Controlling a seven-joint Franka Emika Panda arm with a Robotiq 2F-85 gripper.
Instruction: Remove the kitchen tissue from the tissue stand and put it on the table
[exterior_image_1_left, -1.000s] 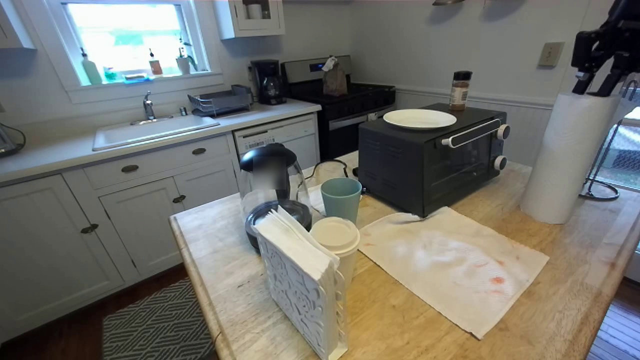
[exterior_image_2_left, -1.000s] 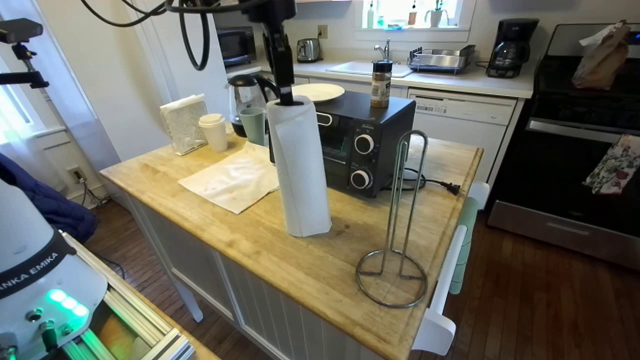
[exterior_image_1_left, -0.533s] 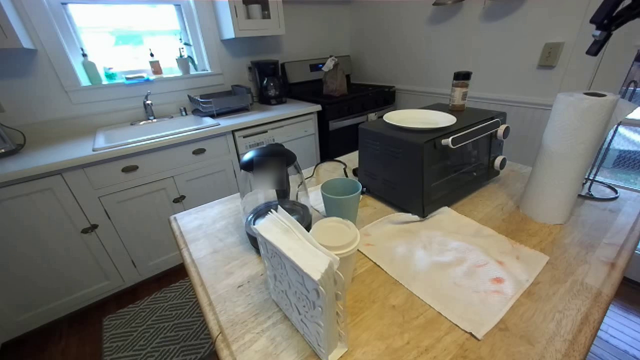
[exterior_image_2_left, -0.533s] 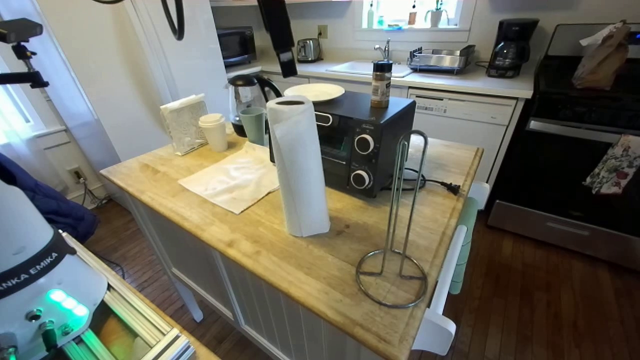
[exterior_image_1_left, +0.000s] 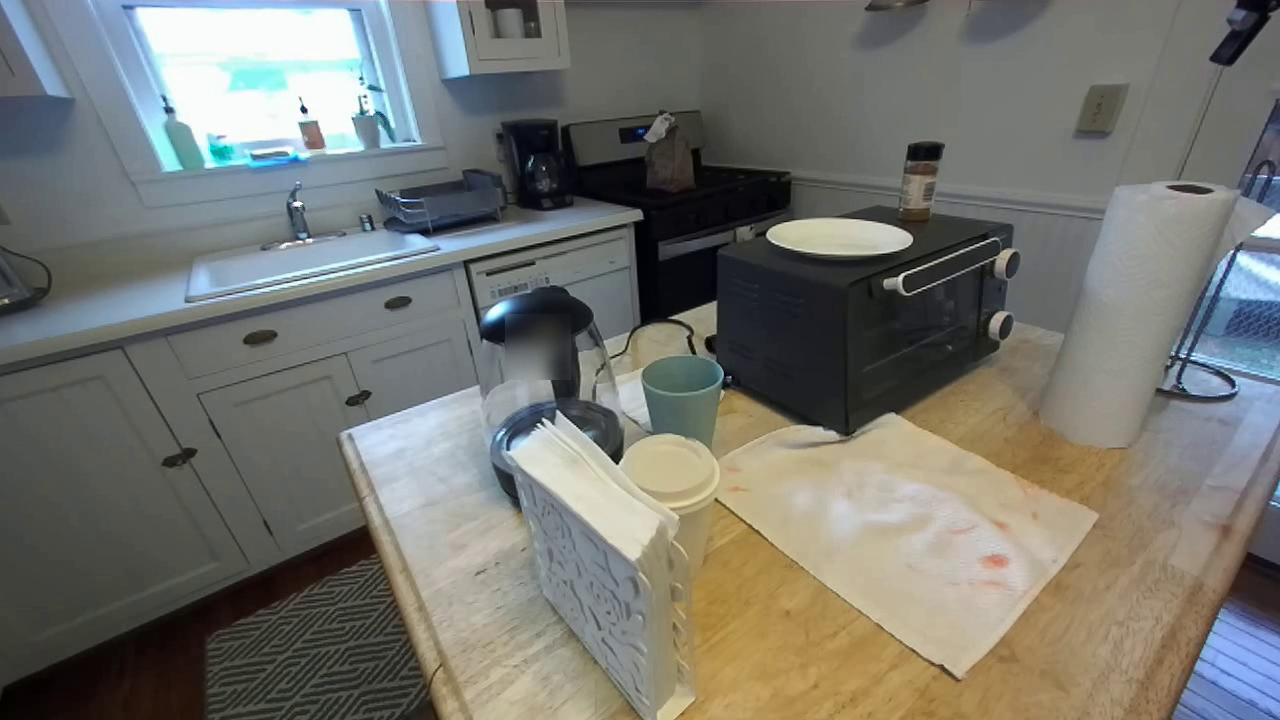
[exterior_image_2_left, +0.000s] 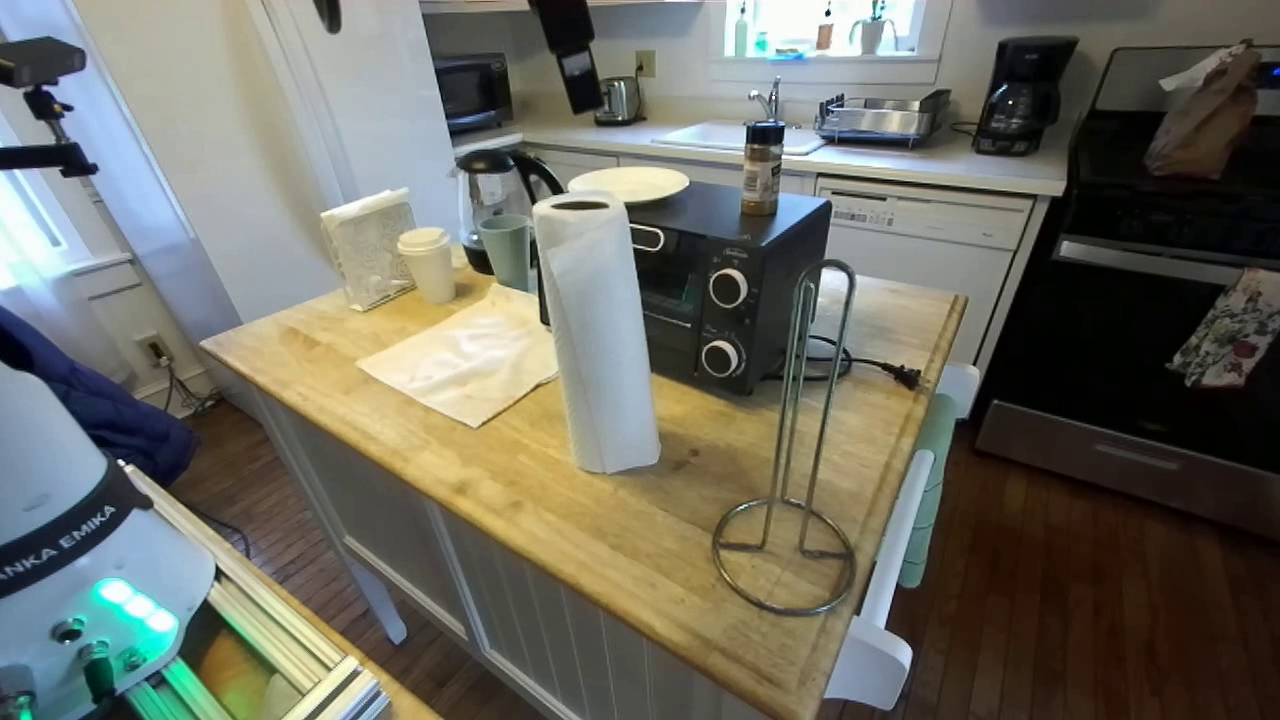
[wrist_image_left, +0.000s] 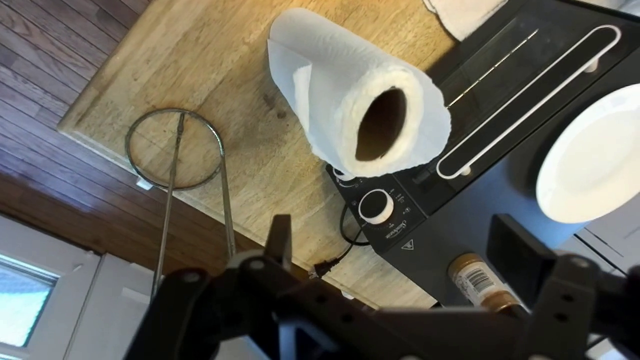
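The white kitchen tissue roll (exterior_image_2_left: 600, 340) stands on end on the wooden table (exterior_image_2_left: 500, 465), leaning slightly, apart from the wire tissue stand (exterior_image_2_left: 790, 611). The stand is bare, its base ring near the table's corner. In the wrist view, my gripper (wrist_image_left: 392, 220) is open with its fingers wide apart and nothing held between them. The roll's open core end faces the camera there, and a loose sheet hangs from its side. Only a fingertip (exterior_image_2_left: 580, 82) shows at the top of an exterior view, well above the roll.
Behind the roll sits a black toaster oven (exterior_image_2_left: 740, 290), bearing a white plate (exterior_image_1_left: 840, 237) and a spice jar (exterior_image_1_left: 920, 182). A cloth (exterior_image_1_left: 910, 530), a green cup (exterior_image_1_left: 682, 395), a lidded cup (exterior_image_2_left: 428, 265), a kettle (exterior_image_2_left: 490, 185) and a napkin holder (exterior_image_1_left: 600, 570) share the table.
My gripper has come up out of the top of the roll's core and risen clear of it, its fingers spread. The roll stays standing on the table in nearly the same place.
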